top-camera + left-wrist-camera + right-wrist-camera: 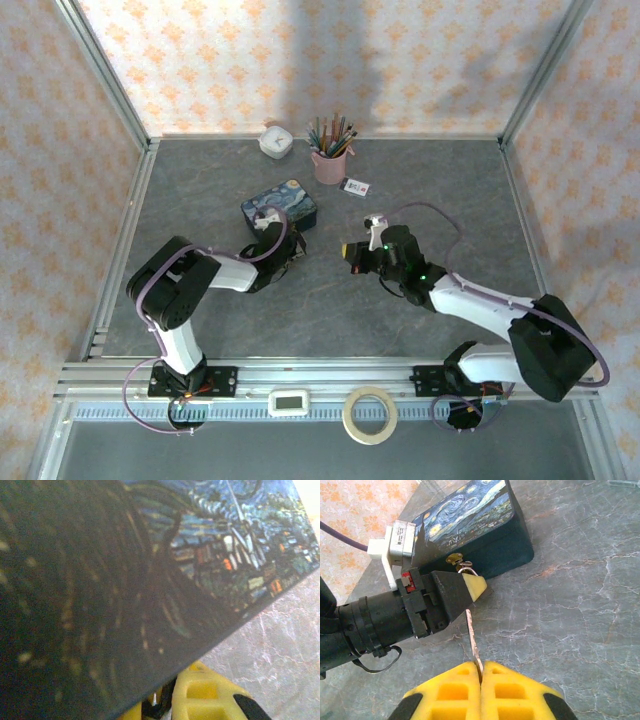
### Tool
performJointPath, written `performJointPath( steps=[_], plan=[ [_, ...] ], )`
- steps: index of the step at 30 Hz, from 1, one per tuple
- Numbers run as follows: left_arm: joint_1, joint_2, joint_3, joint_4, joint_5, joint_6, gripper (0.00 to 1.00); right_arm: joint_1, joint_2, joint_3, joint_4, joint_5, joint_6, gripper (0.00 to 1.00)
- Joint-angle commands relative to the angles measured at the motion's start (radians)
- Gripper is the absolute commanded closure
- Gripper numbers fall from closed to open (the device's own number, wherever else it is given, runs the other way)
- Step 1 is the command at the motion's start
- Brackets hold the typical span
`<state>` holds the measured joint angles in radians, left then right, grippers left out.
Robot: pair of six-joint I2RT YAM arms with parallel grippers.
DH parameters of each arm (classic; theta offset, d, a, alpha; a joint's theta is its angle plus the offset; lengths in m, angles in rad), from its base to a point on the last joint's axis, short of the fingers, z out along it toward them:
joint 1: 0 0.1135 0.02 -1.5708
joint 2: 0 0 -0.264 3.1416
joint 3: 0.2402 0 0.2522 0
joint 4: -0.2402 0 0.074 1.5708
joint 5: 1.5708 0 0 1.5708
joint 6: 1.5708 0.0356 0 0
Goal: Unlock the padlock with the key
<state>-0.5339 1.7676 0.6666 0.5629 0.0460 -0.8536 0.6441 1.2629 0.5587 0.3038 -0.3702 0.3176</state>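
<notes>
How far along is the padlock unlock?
Done: the key is pinched in the right fingers. In hand: its tip is close to the left fingers, which sit at the padlock hanging on the blue tin; whether they grip it is unclear. Left: the key is not yet in the lock, so insert it, turn it and open the shackle.

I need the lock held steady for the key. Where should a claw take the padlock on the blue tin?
Take the padlock by its body, just under the thin shackle looped through the blue tin's brass hasp, coming in along the tin's front wall as the left claw does. The loop would swivel; leave the end facing the key free.
</notes>
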Motion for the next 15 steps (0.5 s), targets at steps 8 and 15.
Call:
performJointPath(
  steps=[8,15],
  plan=[
    [0.06,-0.156,-0.096,0.145,0.229,-0.118,1.0,-0.024,0.125,-0.064,0.273,-0.191,0.088,1.0],
    [0.081,-0.247,-0.149,0.174,0.29,-0.179,1.0,-0.034,0.271,-0.079,0.5,-0.331,0.154,1.0]
  ],
)
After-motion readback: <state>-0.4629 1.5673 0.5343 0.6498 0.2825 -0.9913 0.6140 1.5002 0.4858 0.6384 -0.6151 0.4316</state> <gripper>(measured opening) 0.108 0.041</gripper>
